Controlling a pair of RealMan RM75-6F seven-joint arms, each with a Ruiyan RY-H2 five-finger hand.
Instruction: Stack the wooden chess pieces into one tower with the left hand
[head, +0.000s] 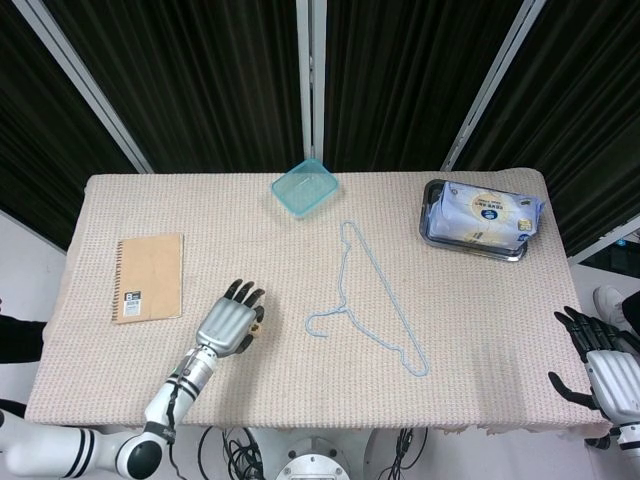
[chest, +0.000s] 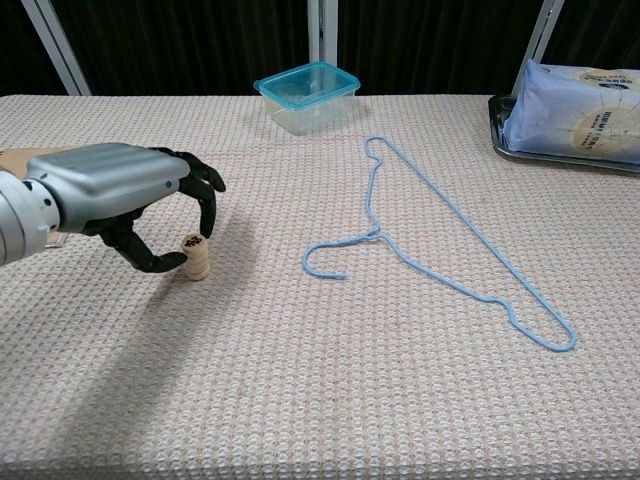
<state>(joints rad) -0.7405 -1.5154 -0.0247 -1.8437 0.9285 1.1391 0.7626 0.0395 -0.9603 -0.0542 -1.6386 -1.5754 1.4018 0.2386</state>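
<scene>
Progress: wooden chess pieces (chest: 194, 256) stood as one short upright stack on the cloth-covered table (chest: 330, 400), near its front-left part; no loose piece showed anywhere else in either view, so the stacking looked finished or very nearly so. How many pieces made up the stack could not be told.
Left hand: the left hand (chest: 118, 196) curved over the stack from the left, thumb against its upper part and fingertips (chest: 205, 228) at the top piece. It looked like a light pinch on the stack, though contact was too fine to be sure.
Remaining: judging from this, only letting go and drawing clear without tipping the tower.
Right hand: the right hand (head: 603, 365) hung off the table's front-right corner, fingers spread, holding nothing.
Containers: the teal plastic box (chest: 306, 94) at the far edge appeared to hold nothing; the metal tray (head: 434, 236) at the far right carried a blue-and-white packet (head: 487, 214).
Other items: a light-blue wire hanger (chest: 440, 267) lay flat mid-table, and a brown spiral notebook (head: 149, 277) lay to the left.
</scene>
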